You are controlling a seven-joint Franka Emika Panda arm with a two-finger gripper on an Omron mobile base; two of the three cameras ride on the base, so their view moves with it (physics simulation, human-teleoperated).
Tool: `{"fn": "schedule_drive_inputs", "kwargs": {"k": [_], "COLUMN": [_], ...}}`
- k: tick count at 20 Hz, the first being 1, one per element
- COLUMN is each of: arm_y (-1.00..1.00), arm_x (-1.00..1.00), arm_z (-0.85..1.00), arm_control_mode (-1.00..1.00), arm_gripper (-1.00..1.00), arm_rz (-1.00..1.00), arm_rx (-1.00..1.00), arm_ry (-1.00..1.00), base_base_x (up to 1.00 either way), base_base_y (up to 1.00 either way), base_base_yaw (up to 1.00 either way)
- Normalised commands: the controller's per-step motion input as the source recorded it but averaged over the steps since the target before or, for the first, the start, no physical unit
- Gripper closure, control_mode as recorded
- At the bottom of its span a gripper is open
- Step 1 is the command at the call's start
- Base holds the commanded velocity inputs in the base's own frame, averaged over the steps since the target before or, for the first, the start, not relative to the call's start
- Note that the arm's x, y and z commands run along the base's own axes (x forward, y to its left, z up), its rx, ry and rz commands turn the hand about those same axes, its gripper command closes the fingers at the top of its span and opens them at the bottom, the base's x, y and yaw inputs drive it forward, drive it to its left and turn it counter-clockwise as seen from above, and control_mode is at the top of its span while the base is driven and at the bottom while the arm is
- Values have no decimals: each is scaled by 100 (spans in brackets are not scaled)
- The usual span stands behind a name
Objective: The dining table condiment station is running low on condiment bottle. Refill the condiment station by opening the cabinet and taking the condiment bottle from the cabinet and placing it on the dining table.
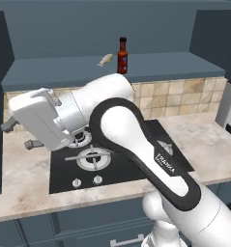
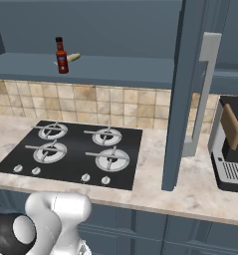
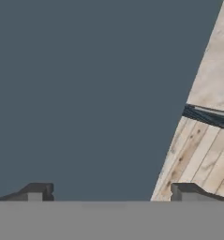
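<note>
Left base view: the slim red-labelled, black-capped condiment bottle stands on the slate-blue cabinet shelf. Right base view: its door hangs open. Hand view: the pincer, spread wide and empty, should turn toward the bottle.

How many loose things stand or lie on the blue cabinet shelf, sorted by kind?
Slim dark red-brown hot-sauce bottle with red label and black cap: 1
Small pale yellowish item lying beside the bottle, kind unclear: 1
Total: 2
</note>
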Motion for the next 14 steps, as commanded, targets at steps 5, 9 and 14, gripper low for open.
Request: {"fn": "schedule_drive_inputs", "kwargs": {"k": [5, 9, 14], "arm_y": [-100, -99, -92], "arm_x": [-65, -43, -22], "arm_z": [0, 0, 0], "arm_control_mode": [-100, -100, -100], "arm_gripper": [-100, -100, -100], "arm_rz": [-9, -16, -23], "arm_rx": [-24, -28, -28], "arm_ry": [-26, -29, -32], "base_base_x": [0, 0, 0], "base_base_y": [0, 0, 0], "base_base_yaw": [0, 0, 0]}}
